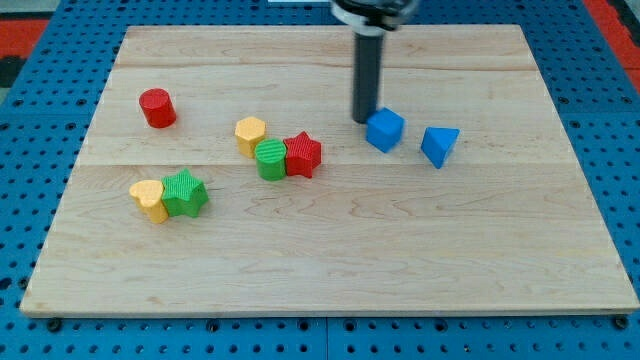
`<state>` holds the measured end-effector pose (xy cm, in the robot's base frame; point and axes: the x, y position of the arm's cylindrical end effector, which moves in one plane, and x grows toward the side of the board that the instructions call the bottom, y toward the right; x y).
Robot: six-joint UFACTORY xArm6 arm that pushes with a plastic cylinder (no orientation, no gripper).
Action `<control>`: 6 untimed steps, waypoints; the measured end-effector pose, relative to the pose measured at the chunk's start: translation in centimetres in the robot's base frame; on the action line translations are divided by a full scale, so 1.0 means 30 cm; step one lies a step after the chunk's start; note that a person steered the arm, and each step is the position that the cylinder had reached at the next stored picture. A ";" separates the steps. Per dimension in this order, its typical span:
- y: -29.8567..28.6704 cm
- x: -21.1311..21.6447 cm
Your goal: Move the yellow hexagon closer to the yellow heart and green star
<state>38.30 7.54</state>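
- Rod came down from the view's top; its upper part and the arm above were cut off by the frame edge. No gripper on this rig, so no jaw state to record.
- My tip point(362, 119) sat on the bench point(400, 250), just beside the blue cube point(385, 130) on the cube's left; whether it touched the cube could not be made out.
- Blue triangle point(439, 145) lay near the cube, to its right, apart from it.
- Yellow hexagon point(250, 134) stood left of centre, well apart from the tip, touching or nearly touching the green cylinder point(270, 159) at its lower right.
- Red star point(303, 154) pressed against the green cylinder's right side.
- Yellow heart point(149, 199) and green star point(185, 194) sat touching, heart on the left, lower left of the hexagon and clearly apart from it.
- Red cylinder point(157, 107) stood alone toward the upper left.
- The bench's bottom corners ran close to the frame edge.
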 end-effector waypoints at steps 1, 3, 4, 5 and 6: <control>0.128 0.015; -0.057 0.000; -0.243 0.007; -0.290 0.040; -0.516 0.006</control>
